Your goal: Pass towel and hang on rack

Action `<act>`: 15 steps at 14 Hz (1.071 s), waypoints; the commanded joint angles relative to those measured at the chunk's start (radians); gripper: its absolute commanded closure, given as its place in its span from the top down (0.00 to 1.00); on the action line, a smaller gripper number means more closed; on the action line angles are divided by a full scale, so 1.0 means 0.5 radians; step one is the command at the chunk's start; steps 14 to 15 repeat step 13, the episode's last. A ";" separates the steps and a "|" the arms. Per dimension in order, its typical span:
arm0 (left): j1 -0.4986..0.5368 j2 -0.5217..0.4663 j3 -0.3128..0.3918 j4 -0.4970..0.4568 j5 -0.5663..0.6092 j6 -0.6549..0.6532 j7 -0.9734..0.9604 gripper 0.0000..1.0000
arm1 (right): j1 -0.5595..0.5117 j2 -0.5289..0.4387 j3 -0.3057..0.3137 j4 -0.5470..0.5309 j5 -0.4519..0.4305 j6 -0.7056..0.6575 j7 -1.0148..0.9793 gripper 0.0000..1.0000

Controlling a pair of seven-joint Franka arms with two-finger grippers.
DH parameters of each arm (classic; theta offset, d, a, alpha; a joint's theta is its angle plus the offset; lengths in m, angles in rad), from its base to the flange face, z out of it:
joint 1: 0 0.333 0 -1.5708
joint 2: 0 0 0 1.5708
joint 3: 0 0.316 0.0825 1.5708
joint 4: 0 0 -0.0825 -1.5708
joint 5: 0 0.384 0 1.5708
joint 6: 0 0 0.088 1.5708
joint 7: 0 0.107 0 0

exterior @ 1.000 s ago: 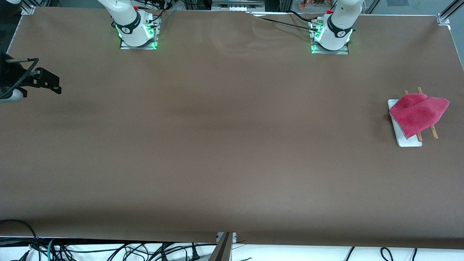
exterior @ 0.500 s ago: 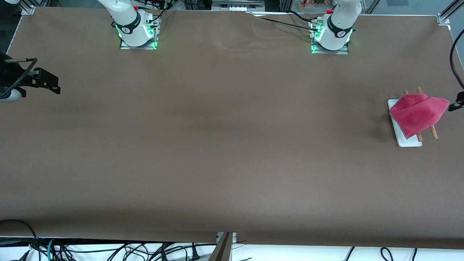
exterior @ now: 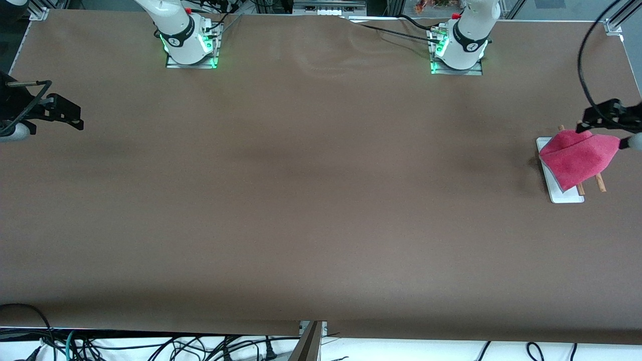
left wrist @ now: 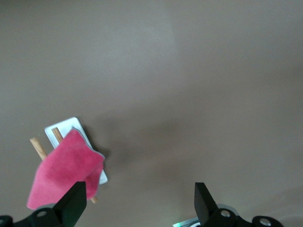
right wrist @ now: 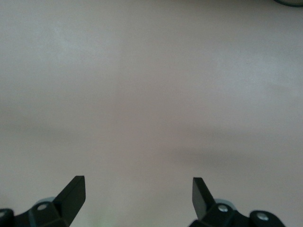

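The pink-red towel (exterior: 577,158) is draped over the rack's two brown rods (exterior: 600,183) at the left arm's end of the table. The rack's white base (exterior: 564,194) shows beneath it. My left gripper (exterior: 588,119) is up in the air over the towel's edge and the rod ends toward the robot bases. It is open and empty. In the left wrist view the towel (left wrist: 66,172) and the base (left wrist: 66,126) lie beside one finger (left wrist: 73,201). My right gripper (exterior: 75,119) waits, open and empty, over the right arm's end of the table.
The two arm bases (exterior: 190,47) (exterior: 456,52) stand along the table edge farthest from the front camera. The left arm's black cable (exterior: 582,60) loops above the rack. Loose cables (exterior: 150,346) lie below the table edge nearest the camera.
My left gripper has come into the front view from the left arm's end of the table and now hovers over the towel and rack. The right gripper has barely moved.
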 commanded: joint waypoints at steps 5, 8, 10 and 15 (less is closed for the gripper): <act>-0.476 -0.291 0.445 -0.492 -0.067 0.189 -0.649 1.00 | -0.012 0.001 0.009 0.025 0.013 -0.003 -0.036 1.00; -0.488 -0.491 0.470 -0.790 -0.064 0.429 -0.866 1.00 | -0.009 -0.002 0.016 0.025 0.010 0.000 -0.036 1.00; -0.522 -0.509 0.470 -0.781 -0.070 0.475 -1.060 1.00 | -0.009 0.001 0.016 0.028 0.010 0.009 -0.039 1.00; -0.522 -0.503 0.479 -0.778 -0.125 0.595 -1.058 1.00 | -0.006 0.001 0.019 0.028 0.010 0.000 -0.033 1.00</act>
